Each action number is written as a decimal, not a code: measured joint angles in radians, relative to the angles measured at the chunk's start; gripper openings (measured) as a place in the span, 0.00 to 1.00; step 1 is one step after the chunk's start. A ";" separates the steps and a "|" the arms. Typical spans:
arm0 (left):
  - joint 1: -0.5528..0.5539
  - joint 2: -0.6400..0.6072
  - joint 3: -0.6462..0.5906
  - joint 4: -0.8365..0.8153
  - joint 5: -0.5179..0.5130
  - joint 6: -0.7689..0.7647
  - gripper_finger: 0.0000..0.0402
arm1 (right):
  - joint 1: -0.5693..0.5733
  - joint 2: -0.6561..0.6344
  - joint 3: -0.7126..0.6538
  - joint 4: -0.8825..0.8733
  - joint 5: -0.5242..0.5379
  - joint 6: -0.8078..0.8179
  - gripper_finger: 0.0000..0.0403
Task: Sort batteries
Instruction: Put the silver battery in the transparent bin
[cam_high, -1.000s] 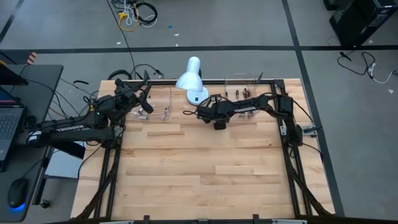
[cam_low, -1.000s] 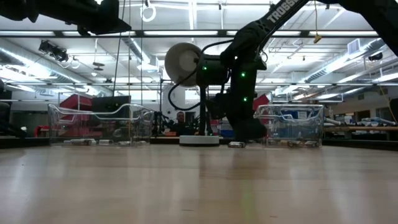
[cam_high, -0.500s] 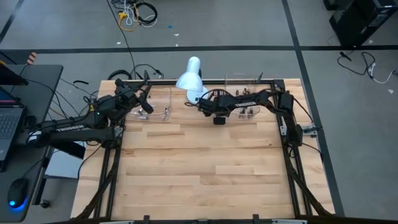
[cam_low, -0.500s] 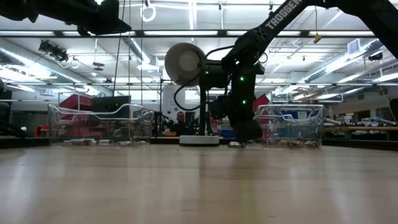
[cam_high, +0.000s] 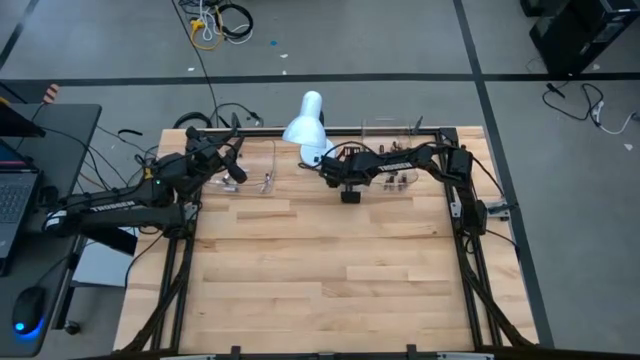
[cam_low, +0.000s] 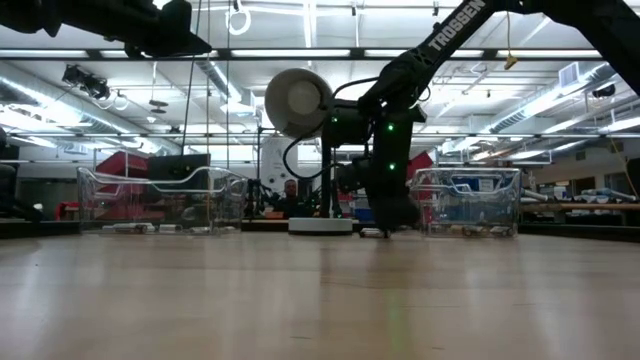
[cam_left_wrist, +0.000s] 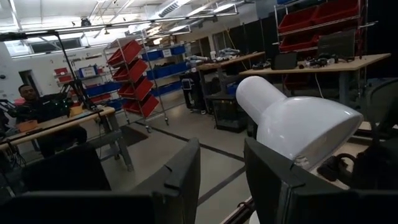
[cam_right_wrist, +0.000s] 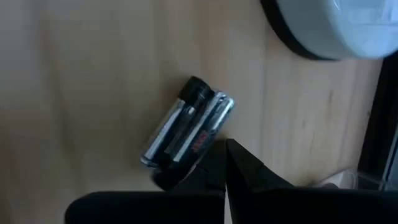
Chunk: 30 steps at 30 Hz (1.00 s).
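Two batteries lie side by side on the tabletop near its far edge, beside the lamp base (cam_right_wrist: 329, 28), their long axes slanting just ahead of my right end effector (cam_right_wrist: 219, 163), whose fingers are pressed together and empty.

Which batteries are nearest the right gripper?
The two silvery batteries lying on bare wood by the lamp base, right at the shut right gripper. The other batteries lie farther off by the clear tray.

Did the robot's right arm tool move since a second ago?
Yes. In the low view the right tool sank slightly toward the tabletop, near the white desk lamp's round base.
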<state>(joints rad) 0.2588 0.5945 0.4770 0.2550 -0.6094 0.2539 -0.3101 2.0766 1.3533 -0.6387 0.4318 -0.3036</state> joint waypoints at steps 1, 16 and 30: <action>0.000 0.000 0.000 -0.004 0.000 0.000 0.30 | 0.008 0.000 0.000 0.001 -0.012 0.008 0.00; -0.001 0.027 -0.001 -0.389 0.494 -0.081 0.30 | 0.134 -0.109 0.054 -0.061 -0.057 0.128 0.00; -0.260 0.214 -0.180 -0.296 0.423 -0.219 0.13 | 0.271 -0.140 -0.057 0.134 -0.113 0.215 0.00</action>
<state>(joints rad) -0.0007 0.8090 0.2971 -0.0415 -0.1866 0.0351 -0.0387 1.9369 1.2963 -0.5051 0.3193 -0.0887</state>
